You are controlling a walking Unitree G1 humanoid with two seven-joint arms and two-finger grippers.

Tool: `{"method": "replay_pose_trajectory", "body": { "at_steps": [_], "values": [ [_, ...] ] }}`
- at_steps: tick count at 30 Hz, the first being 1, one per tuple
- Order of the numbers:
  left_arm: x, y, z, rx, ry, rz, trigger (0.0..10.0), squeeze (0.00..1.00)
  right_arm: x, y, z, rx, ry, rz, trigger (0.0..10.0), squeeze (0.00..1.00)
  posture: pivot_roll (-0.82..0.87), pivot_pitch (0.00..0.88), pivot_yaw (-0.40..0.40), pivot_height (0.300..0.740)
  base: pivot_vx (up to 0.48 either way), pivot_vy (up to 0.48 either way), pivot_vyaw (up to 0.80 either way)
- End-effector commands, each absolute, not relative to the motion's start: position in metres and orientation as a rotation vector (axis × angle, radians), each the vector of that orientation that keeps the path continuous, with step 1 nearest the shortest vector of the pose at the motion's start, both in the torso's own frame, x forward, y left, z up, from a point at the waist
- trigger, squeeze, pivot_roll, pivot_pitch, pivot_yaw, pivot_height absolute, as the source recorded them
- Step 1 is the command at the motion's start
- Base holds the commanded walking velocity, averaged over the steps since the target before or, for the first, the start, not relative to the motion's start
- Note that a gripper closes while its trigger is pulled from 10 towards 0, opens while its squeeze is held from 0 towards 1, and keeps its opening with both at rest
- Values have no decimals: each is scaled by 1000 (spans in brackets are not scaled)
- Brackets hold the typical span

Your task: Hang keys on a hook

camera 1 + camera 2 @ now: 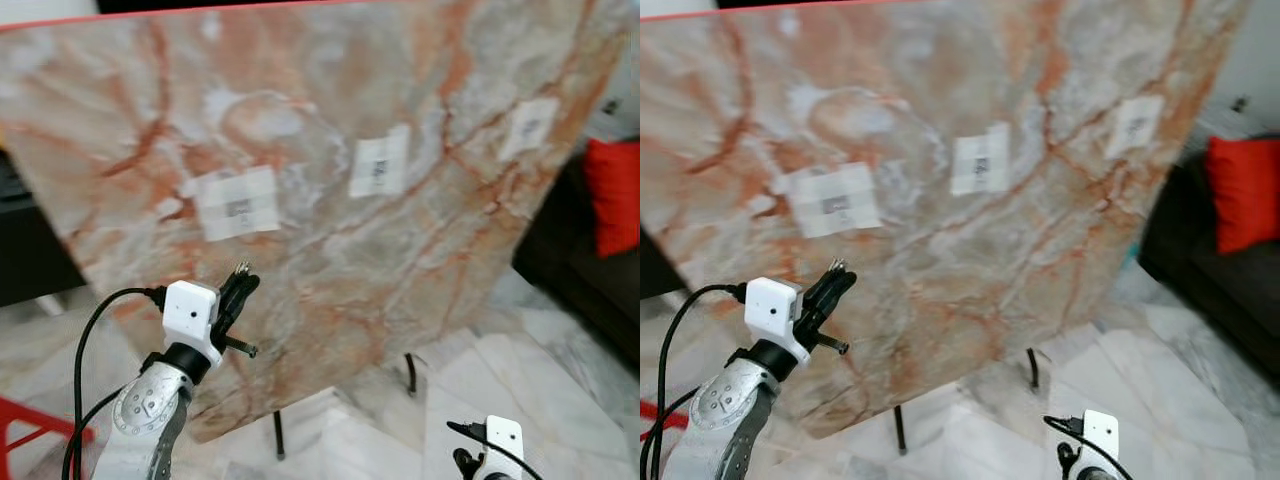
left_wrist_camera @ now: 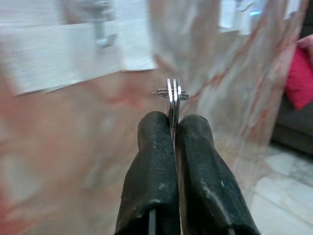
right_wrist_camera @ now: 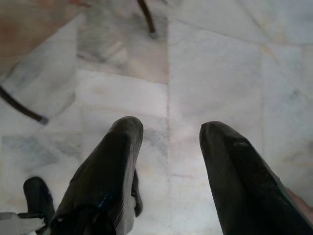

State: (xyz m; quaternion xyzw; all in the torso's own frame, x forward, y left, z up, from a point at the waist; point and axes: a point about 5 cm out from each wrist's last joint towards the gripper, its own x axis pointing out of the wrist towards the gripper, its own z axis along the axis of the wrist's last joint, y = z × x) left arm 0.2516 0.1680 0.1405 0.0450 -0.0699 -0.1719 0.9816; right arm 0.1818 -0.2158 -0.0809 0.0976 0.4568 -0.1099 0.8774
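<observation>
left tool [image 1: 238,283]: I've got it raised in front of the panel [image 1: 330,130], fingers [image 2: 151,161] pinched tight together on the keys [image 2: 170,94]; only a thin metal edge and a bit of ring poke out past the tips.
keys: in the left tool, up in the air close to the panel face, below and a little right of the nearest label [image 1: 237,203]. Not on anything yet.
hook [image 2: 101,29]: blurry in the left wrist view, mounted on the white label, pale metal w/ an upturned tip. Keys sit lower than it and off to one side, apart from it.
panel: big marble-look slab, tilted, on thin dark legs [image 1: 278,437]; two more labels [image 1: 381,162] further along it, can't tell if they carry hooks.
right tool [image 3: 168,147]: hanging low over the marble floor [image 3: 220,63], fingers spread wide, nothing between them. Moving.
progress: pick-up looks done, approx. halfway I'd say. Left: bring the ring up to the hook, slip it over the tip, let go, back off.
next, my guess: small lift and sideways nudge, w/ ring opening lined up to the tip; ring is edge-on to me, so alignment is hard to judge.
</observation>
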Motion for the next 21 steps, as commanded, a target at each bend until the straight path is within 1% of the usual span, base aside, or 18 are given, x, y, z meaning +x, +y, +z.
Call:
{"method": "replay_pose_trajectory", "body": {
  "at_steps": [1, 2, 12, 19, 21],
  "values": [
    [250, 164, 144, 70, -150, -366, 10000, 0, 181, -218, -81, 192, 962, -229, 10000, 0, 102, 0, -71, 740, 0, 0, -788],
    [248, 163, 144, 67, -148, -368, 10000, 0, 181, -218, -81, 192, 961, -229, 10000, 0, 102, 0, -71, 740, 0, 0, -788],
    [243, 168, 138, 40, -116, -333, 10000, 0, 183, -219, -80, 191, 942, -237, 10000, 0, 108, 0, -75, 740, 0, 0, 0],
    [243, 168, 137, 39, -112, -329, 10000, 0, 183, -219, -80, 198, 945, -236, 10000, 0, 110, 0, -76, 740, 0, 353, 0],
    [243, 168, 138, 44, -114, -330, 10000, 0, 183, -219, -80, 202, 946, -233, 10000, 0, 110, 0, -76, 740, 0, 0, -741]
  ]
}}
